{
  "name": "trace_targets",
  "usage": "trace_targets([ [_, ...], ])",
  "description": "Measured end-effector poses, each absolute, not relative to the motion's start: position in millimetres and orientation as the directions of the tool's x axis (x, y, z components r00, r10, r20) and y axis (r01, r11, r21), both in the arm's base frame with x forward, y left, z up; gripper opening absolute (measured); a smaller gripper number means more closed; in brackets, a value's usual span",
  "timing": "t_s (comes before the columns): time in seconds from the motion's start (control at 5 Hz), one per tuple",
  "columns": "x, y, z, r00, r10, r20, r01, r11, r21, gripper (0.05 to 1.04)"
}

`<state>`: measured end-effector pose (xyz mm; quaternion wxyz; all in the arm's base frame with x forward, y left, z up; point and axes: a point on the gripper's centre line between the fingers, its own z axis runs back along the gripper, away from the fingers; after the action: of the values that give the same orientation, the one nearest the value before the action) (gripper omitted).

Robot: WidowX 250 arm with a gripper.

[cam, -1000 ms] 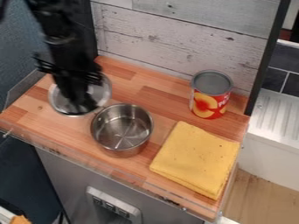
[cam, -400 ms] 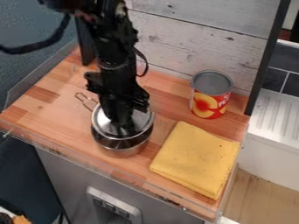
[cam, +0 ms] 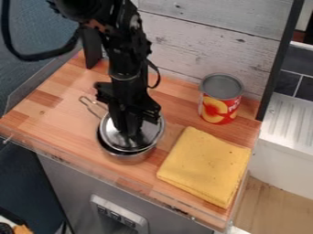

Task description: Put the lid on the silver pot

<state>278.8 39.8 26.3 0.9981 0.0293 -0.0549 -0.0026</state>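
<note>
Black gripper [cam: 129, 134]: two-fingered, pointing down over the middle of the lid; fingers drawn in narrow, apparently holding the lid near its centre, though the exact contact is hidden.
Wooden worktop [cam: 56, 109]: striped boards, bearing the whole set.
Yellow cloth [cam: 205, 167]: folded, flat, to the right of the pot; soft and slack, of no concern to the closing.
Silver pot [cam: 127, 158]: metal, upright, open end up beneath the lid. Likely rigid and light when bare, so a sideways push at the rim might slide it.
Red can [cam: 220, 110]: upright behind the cloth, well apart from the pot.
Lid [cam: 111, 133]: round, shiny, over the pot's mouth but off centre – a dark gap shows along the near left of the rim. Probably light, stiff and smooth; hard to dent, easy to skid or tip. Best taken at the centre, squarely from above – an edge hold would invite tilt. Wants a small shift towards the gap, then gentle lowering and release once seated.
Wire handle [cam: 90, 106]: thin loop at the pot's far left; a fair place to steady the pot, but no place to lift the lid.
</note>
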Motion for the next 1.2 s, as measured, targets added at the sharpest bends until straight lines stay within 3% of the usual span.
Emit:
trace_targets([
  [0.4, 275, 36, 23, 0.995, -0.030, 0.099, 0.024, 0.997, 0.069, 0.279],
  [0.6, 272, 35, 24, 0.995, -0.030, 0.092, 0.024, 0.998, 0.064, 0.338],
  [1.0, 264, 36, 44, 0.998, 0.004, 0.064, -0.005, 1.000, 0.017, 0.930],
  [1.2, 265, 37, 53, 0.998, 0.005, 0.064, -0.005, 1.000, 0.010, 1.006],
])
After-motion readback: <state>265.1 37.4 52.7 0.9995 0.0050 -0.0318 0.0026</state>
